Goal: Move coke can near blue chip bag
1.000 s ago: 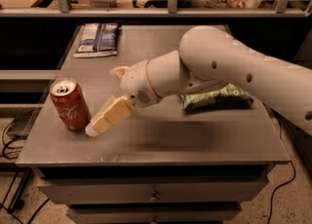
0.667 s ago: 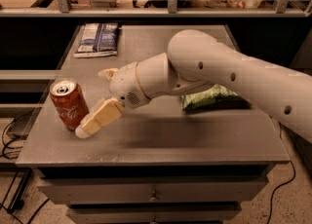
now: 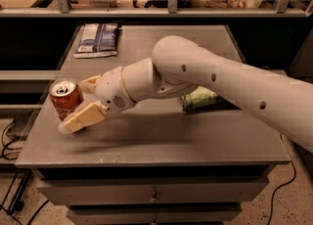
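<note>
At the desk's point(image 3: 146, 146) near left edge we are bracketing the upright coke can point(image 3: 65, 99) with our hand point(image 3: 74, 104) spread open, not yet clamped. Closing off-centre, we are risking tipping it over the edge; the blue chip bag point(image 3: 98, 39) is lying well behind.

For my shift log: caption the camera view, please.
Gripper at the coke can near the table's left edge; blue chip bag lies far back, green bag behind the arm.

table point(image 3: 146, 141) grey | coke can point(image 3: 62, 96) upright at 8 o'clock; blue chip bag point(image 3: 98, 39) flat at 11 o'clock; green bag point(image 3: 199, 98) at 3 o'clock | end effector point(image 3: 74, 105) at 8 o'clock, by the coke can
</note>
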### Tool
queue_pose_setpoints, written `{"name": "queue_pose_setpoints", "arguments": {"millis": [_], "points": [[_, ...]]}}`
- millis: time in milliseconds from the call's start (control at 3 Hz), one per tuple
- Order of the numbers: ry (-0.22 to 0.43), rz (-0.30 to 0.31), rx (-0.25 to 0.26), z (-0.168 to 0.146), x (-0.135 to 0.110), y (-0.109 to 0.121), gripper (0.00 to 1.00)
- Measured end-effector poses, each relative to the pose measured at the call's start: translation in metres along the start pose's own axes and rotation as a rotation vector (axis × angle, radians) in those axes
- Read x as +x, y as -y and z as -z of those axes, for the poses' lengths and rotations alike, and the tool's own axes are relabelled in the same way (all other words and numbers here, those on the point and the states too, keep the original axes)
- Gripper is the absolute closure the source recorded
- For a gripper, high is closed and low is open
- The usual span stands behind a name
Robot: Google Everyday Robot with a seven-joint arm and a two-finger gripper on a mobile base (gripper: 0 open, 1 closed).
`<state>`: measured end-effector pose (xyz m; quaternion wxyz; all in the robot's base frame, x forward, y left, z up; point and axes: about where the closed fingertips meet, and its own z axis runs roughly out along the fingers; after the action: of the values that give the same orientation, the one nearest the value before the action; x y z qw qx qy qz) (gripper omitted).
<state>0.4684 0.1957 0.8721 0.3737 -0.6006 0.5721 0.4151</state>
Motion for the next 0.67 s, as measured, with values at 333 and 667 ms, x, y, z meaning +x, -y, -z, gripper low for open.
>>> {"name": "queue_pose_setpoints", "arguments": {"millis": [333,667], "points": [[0.027,0.000,-0.037,-0.0129,-0.0035,-0.0053,0.50],[0.039,0.000,-0.028,-0.0110,-0.0055,-0.0044,0.74]]}}
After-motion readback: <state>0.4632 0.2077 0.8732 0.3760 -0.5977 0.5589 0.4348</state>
